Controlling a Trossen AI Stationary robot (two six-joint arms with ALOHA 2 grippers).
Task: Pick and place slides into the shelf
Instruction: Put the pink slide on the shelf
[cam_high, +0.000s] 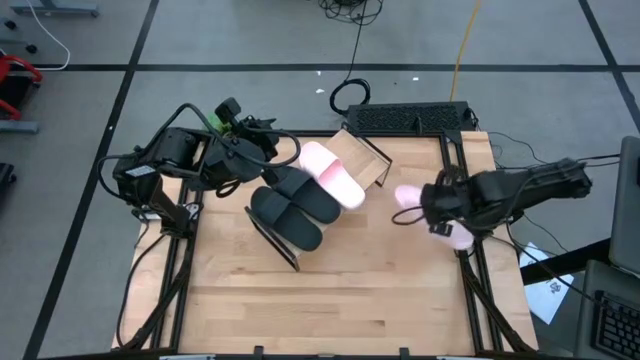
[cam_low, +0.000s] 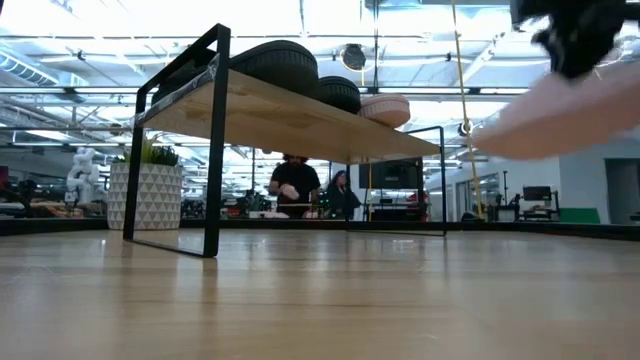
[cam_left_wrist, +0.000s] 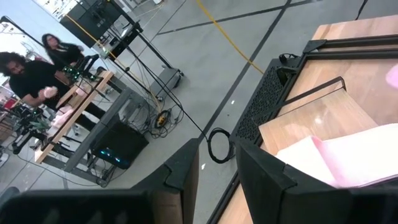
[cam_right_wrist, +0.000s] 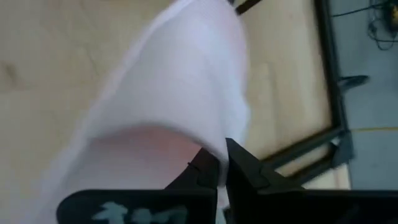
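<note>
The shelf stands slantwise in the middle of the table, its board up on dark legs. On it lie two black slides and one pale pink slide. The second pink slide is at the table's right side, in my right gripper, which is shut on it. My left gripper hovers open high up behind the shelf's left part, and touches nothing that I can see. My right gripper pinches a thin pale edge of the pink slide between its two fingers, coming from above. The slide hangs lifted clear of the table, tilted, to the right of the shelf.
A black keyboard-like panel and a coiled cable lie past the table's far edge. Dark frame rails run along the table's sides. Bare tabletop stretches on the near side. People work far behind the table.
</note>
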